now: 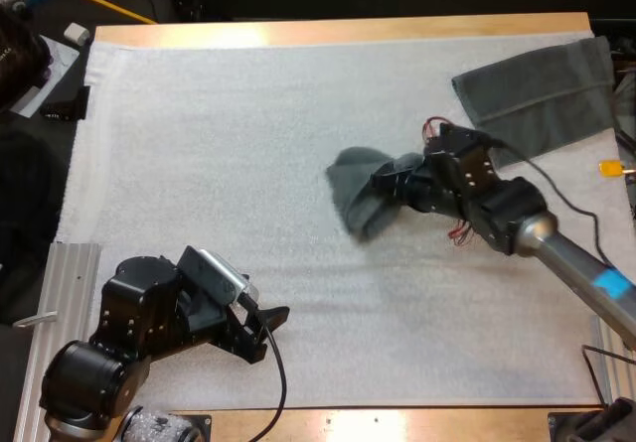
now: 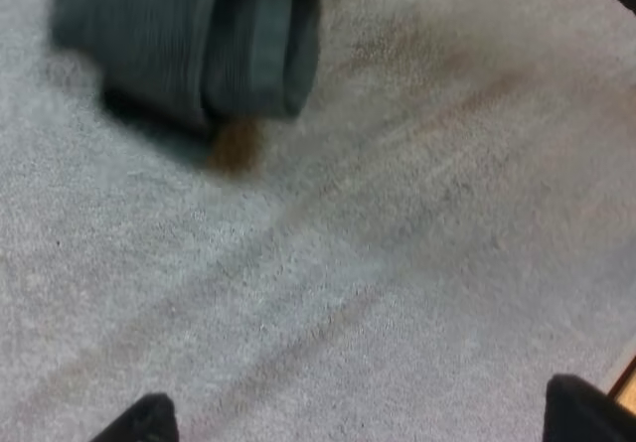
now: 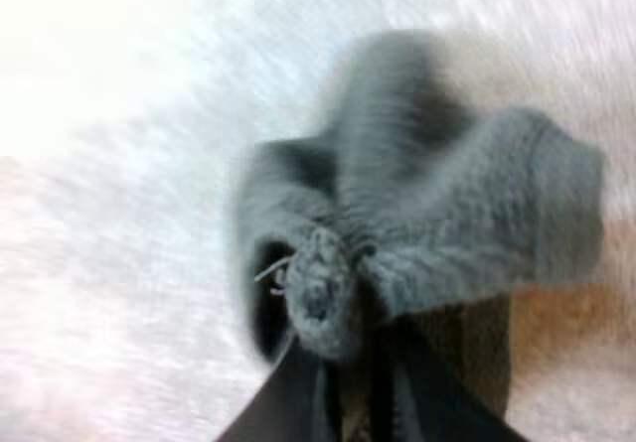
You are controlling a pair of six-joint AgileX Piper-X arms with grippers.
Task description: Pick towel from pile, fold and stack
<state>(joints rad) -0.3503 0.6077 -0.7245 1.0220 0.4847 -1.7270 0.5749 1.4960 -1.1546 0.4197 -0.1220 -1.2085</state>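
Gripping a crumpled dark grey-green cloth towel (image 1: 353, 192), the right end effector (image 1: 386, 179) pinches it bunched between two black fingers near the middle of the white mat (image 1: 219, 114) on the wooden counter (image 1: 328, 31). A second, flatter dark grey-green towel (image 1: 537, 89) lies at the mat's far right corner. The left end effector (image 1: 266, 325) sits at the near left, fingers spread apart, holding nothing, well apart from both towels.
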